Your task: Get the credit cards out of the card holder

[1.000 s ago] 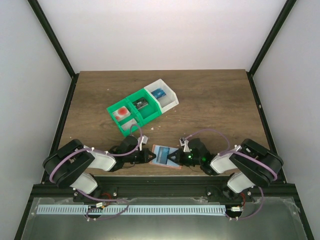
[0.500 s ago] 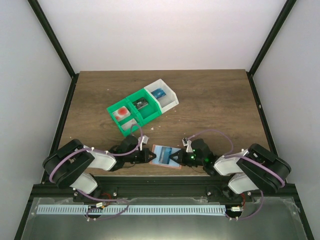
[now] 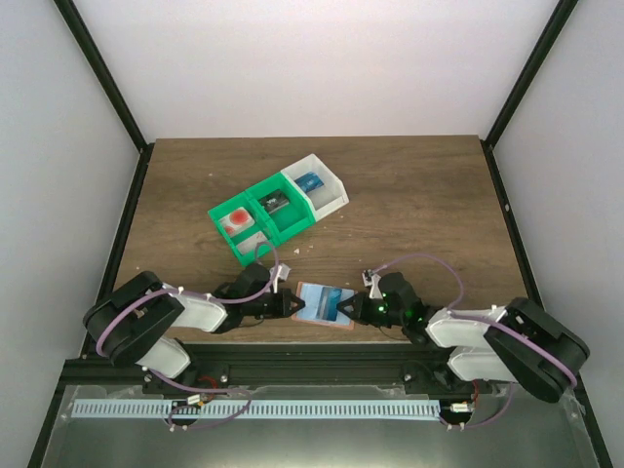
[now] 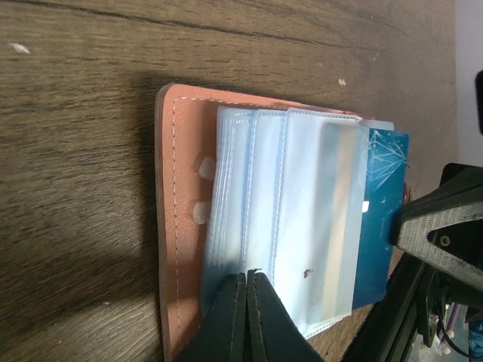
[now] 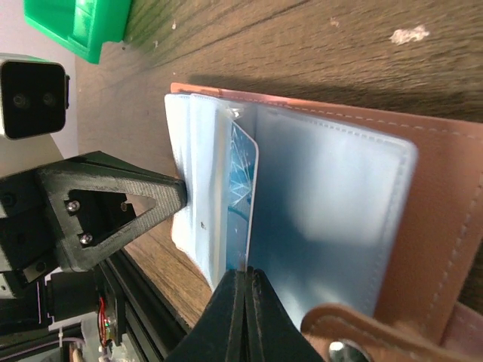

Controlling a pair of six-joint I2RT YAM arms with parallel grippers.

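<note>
Left hand (image 3: 293, 306) and right hand (image 3: 350, 310), both closed, point toward each other, held low

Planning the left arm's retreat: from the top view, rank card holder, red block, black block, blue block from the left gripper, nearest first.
1. card holder, at the left gripper.
2. red block (left compartment) and black block (middle): too close to call.
3. blue block, right compartment.

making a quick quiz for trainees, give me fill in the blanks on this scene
The card holder lies ____, its clear sleeves showing. The credit card poking from the sleeves is ____. The left hand and right hand are both ____. The bin is green and ____.
Missing: open; blue; shut; white.
</note>
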